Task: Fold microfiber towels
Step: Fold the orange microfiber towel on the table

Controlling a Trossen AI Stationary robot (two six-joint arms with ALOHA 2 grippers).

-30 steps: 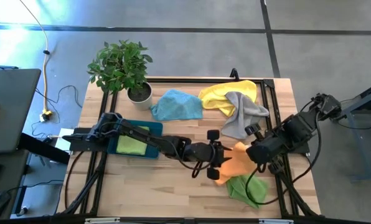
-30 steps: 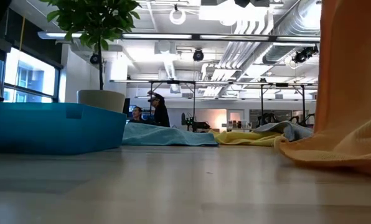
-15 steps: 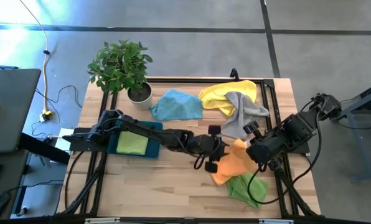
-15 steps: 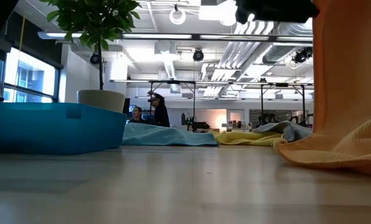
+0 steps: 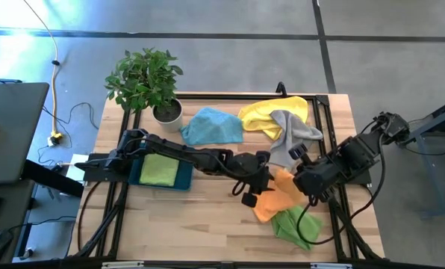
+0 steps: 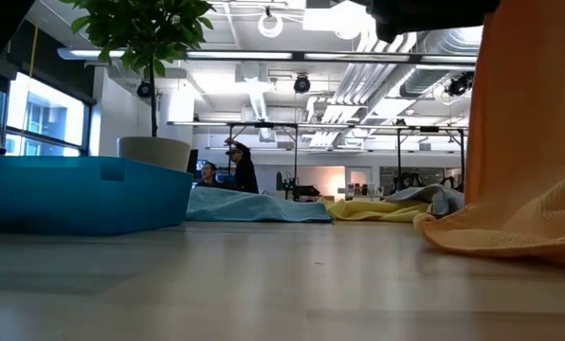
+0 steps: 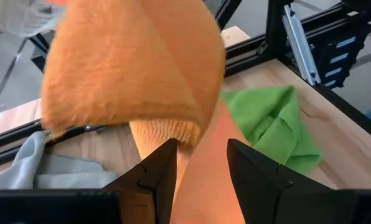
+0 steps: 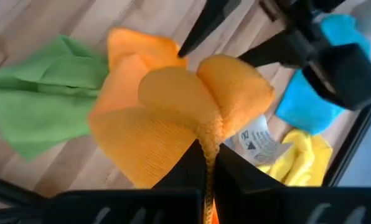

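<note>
Orange towel (image 5: pixel 276 196) hangs bunched, long axis vertical, betw both grippers

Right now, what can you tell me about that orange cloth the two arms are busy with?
The orange towel is a soft, fuzzy microfiber cloth with a white care tag. It is bunched and partly lifted, its lower part draped on the wooden table toward the right side. The right gripper is shut on one edge of it, and the left gripper is part open beside it, not yet holding it. It overlaps the lime green towel and lies just beside the grey towel.
</note>
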